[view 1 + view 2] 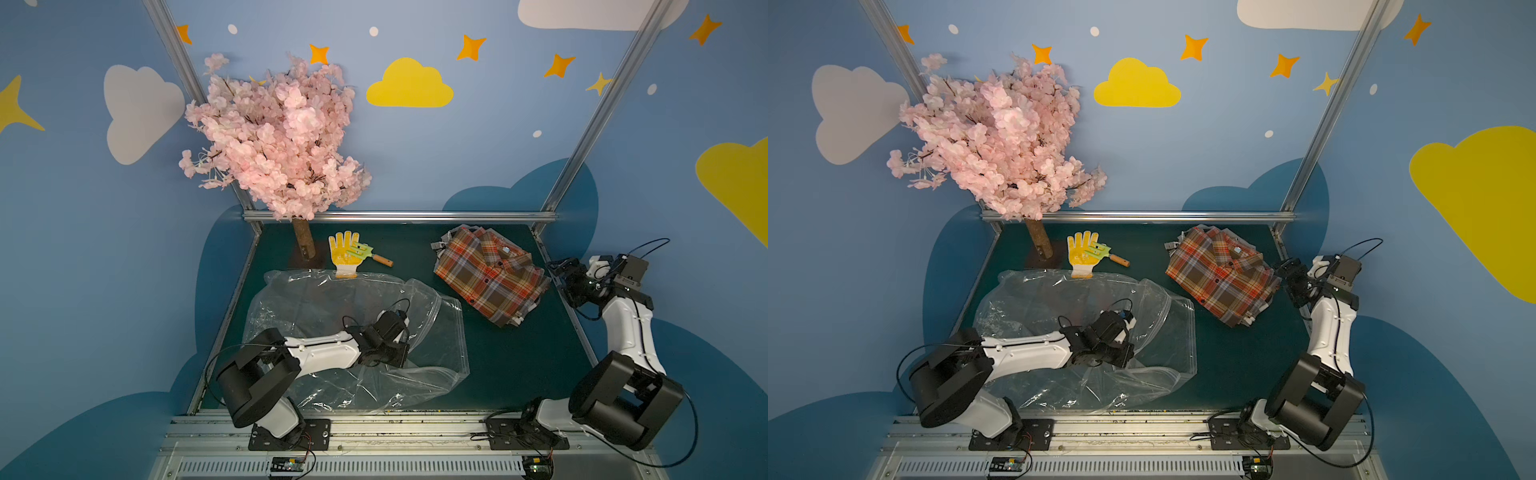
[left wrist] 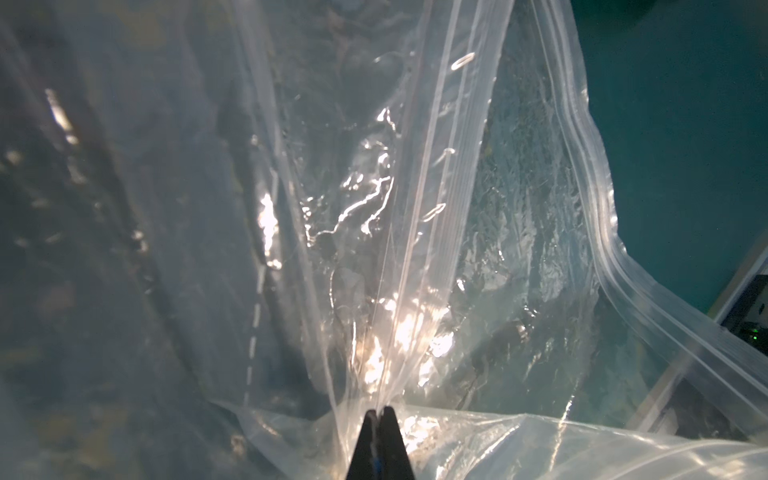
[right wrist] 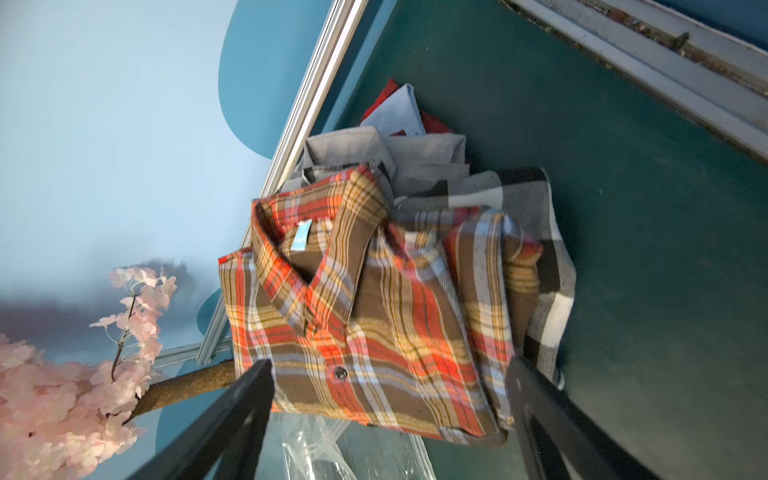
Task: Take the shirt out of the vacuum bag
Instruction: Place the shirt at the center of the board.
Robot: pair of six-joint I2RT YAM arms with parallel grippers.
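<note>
Near front edge of table (image 1: 519,374), L arm reaches over the vacuum bag (image 1: 316,299); left gripper (image 2: 378,411) is pinched tight on a fold of the clear plastic, jaws together w/ film between them. Bag sprawls crumpled across left half of table, zip-seal edge (image 2: 602,232) toward centre, mouth gaping. Further back on the right, the shirt (image 1: 490,274) (orange/brown plaid, folded, collar up) lies outside the bag, apart from it w/ bare table between, on top of other folded clothes (image 3: 540,249) (grey, black-white check). The right gripper (image 3: 388,370) sits just beside shirt's right edge, jaws wide, gripping nothing. Small blue tag (image 3: 301,235) in collar; print too small to read. At back: yellow glove (image 1: 344,253), cuff at bag's far edge, w/ small green hand fork (image 1: 361,250) across it; pink blossom tree (image 1: 274,137) in far-left corner.
</note>
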